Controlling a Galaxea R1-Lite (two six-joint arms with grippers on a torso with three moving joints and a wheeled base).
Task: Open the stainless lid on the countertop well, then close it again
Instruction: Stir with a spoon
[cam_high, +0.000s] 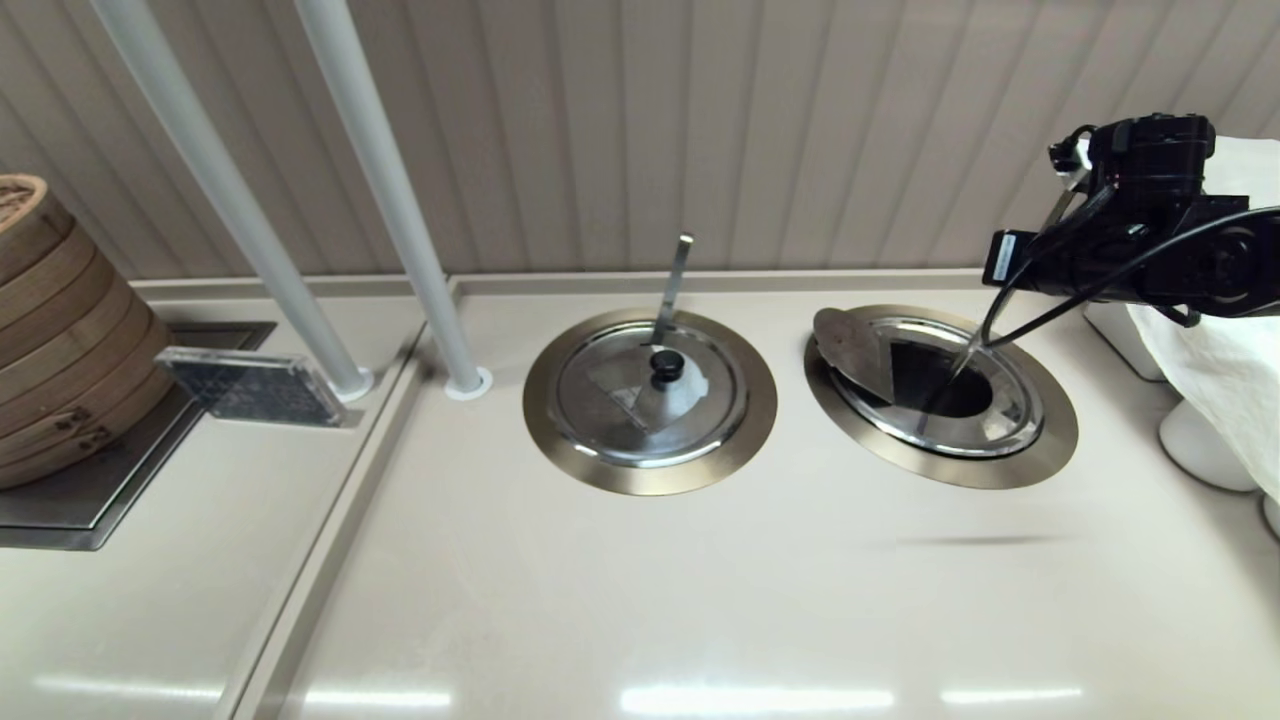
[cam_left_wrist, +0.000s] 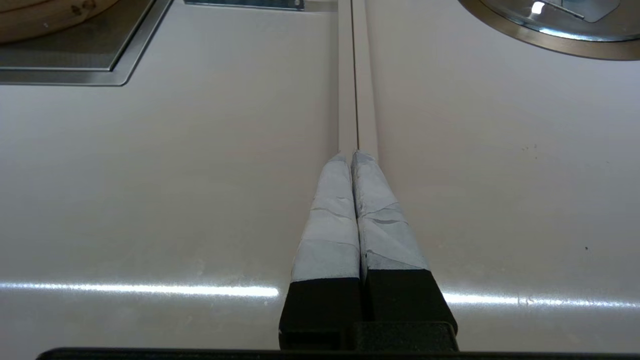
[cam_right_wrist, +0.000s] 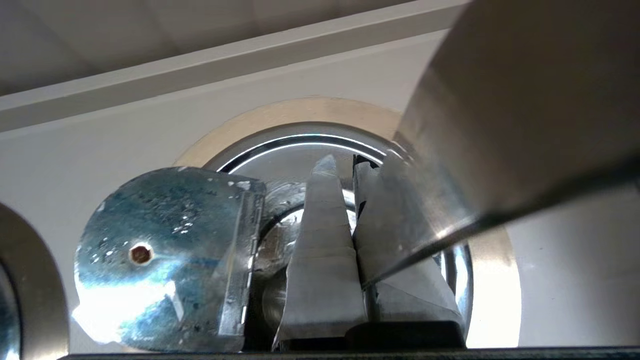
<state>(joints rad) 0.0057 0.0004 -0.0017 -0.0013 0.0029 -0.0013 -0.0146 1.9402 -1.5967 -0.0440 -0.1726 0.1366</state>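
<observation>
Two round wells sit in the countertop toward its back edge. Furthest left, the left gripper (cam_left_wrist: 352, 155) hangs parked over the countertop's seam (cam_left_wrist: 354, 75), its taped fingers pressed together and empty, well clear of the work.

Next comes the twin lid (cam_high: 650, 395), lying flat and closed on its ring.

To its right, the stainless lid (cam_high: 850, 350) is folded back and rests underside up on the left side of the countertop well (cam_high: 950, 395). This leaves the dark hole uncovered, so the opening half looks finished and closing remains.

The ladle handle (cam_high: 960, 365) slants up out of the hole toward the right.

The right gripper (cam_right_wrist: 345, 170) hovers above the well near the countertop's right back corner. Its fingers lie together and grip the ladle's thin handle, which runs in between them. It is probably raised there to move the ladle by its handle.
</observation>
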